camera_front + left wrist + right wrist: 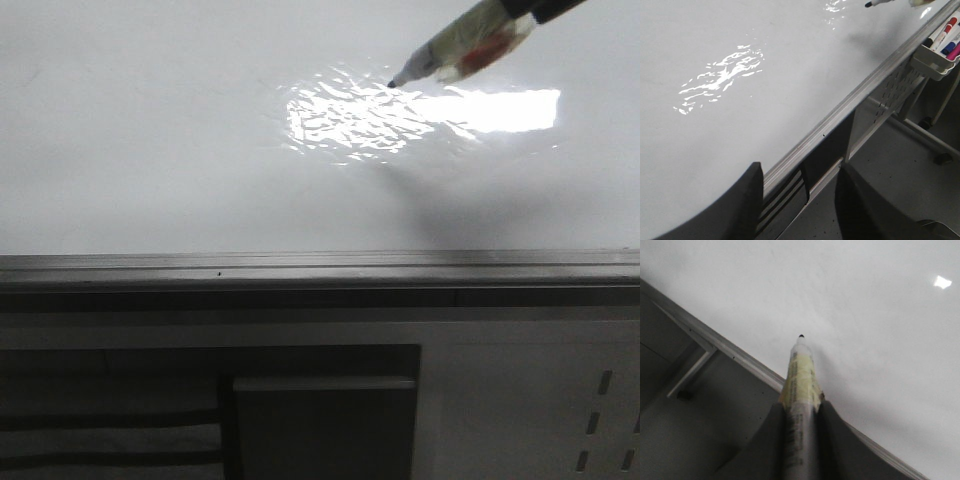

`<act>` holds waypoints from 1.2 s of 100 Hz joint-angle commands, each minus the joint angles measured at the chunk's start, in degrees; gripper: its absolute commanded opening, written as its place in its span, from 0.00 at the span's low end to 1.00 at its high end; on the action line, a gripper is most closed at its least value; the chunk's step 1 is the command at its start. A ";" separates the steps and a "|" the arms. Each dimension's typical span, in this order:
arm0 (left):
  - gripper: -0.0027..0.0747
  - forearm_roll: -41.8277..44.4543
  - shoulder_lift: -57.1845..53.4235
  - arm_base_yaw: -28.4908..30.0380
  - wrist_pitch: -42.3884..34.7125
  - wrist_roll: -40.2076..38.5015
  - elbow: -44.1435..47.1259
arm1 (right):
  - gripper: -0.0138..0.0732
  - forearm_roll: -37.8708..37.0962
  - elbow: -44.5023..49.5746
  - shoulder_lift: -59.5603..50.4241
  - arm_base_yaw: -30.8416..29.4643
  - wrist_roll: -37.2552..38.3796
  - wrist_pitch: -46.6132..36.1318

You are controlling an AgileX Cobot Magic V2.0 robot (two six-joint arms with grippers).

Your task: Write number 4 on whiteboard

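Left gripper (797, 205): only the two dark fingers (740, 210) show in its wrist view, spread wide apart with nothing between them. They hang over the near edge of the whiteboard (180, 150), one finger above the white surface, the other out past the grey edge rail (300, 262) over the floor. This arm is not seen in the front view.

Whiteboard: glossy white, fills the upper half of the front view. Bright rippled reflection right of centre. No marker stroke visible on it in any view; the number 4 is not there.

Below the rail: dark cabinet front (320, 420), with a perforated panel to the right.

Right gripper (800, 435): fingers pressed against both sides of a marker (455, 52), pinching its barrel. The barrel is wrapped in yellowish tape. The arm comes in from the upper right of the front view, marker slanting down and to the left, black tip at the upper edge of the reflection. Contact with the board: cannot tell.

Far right, on the rail: a small white tray (935, 62) holding red, blue and pink markers.
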 commanded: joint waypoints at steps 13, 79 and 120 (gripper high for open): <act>0.44 -1.39 0.02 0.18 -4.12 -0.63 -1.64 | 0.14 2.06 1.29 -0.42 0.63 -1.47 -10.92; 0.44 -0.84 0.15 0.18 -4.97 -0.63 -1.64 | 0.14 0.06 1.40 5.72 -2.06 -1.42 -7.86; 0.44 -0.08 0.15 0.18 -4.97 -0.63 -1.64 | 0.14 0.97 -0.15 -0.21 -2.99 -2.76 -5.80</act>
